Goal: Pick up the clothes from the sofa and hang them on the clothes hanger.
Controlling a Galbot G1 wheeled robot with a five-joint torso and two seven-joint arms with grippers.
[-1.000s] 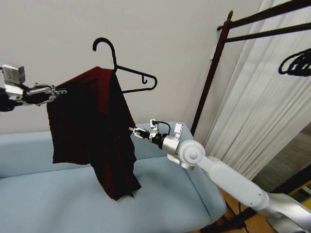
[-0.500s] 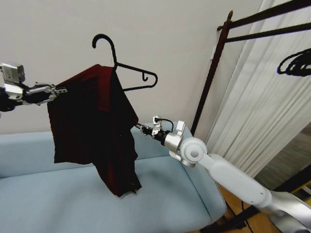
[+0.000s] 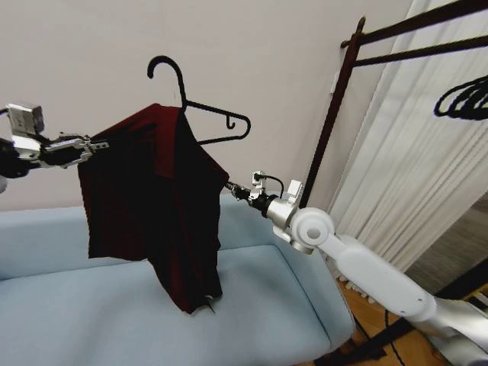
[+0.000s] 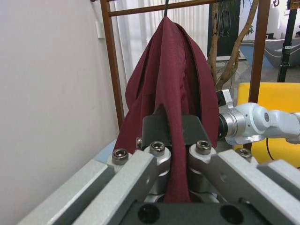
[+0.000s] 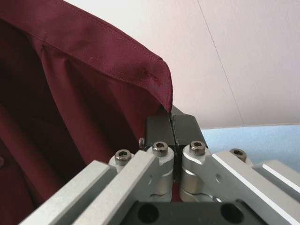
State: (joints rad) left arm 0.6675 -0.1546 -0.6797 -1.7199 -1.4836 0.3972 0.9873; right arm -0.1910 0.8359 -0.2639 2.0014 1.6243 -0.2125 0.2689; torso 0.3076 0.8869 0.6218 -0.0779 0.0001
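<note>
dark red shirt (image 3: 152,206) draped over a black hanger (image 3: 200,114), raised in the air above the pale blue sofa (image 3: 76,320), left gripper (image 3: 97,145) pinching one edge, right gripper (image 3: 230,187) pinching the opposite edge

Maroon shirt (image 3: 152,206) (on hanger (image 3: 216,110)) above sofa (image 3: 76,305)

Soft, even light is filling the room. Daylight is coming through the curtain (image 3: 381,175) on the right and making it glow. The wall (image 3: 91,46) is lying evenly lit. The shirt (image 3: 152,206) is showing very dark from the head, its folds sinking almost to black, while up close its lit faces are showing clear red. The rack (image 3: 333,114) post is leaning near the head view's edge.
</note>
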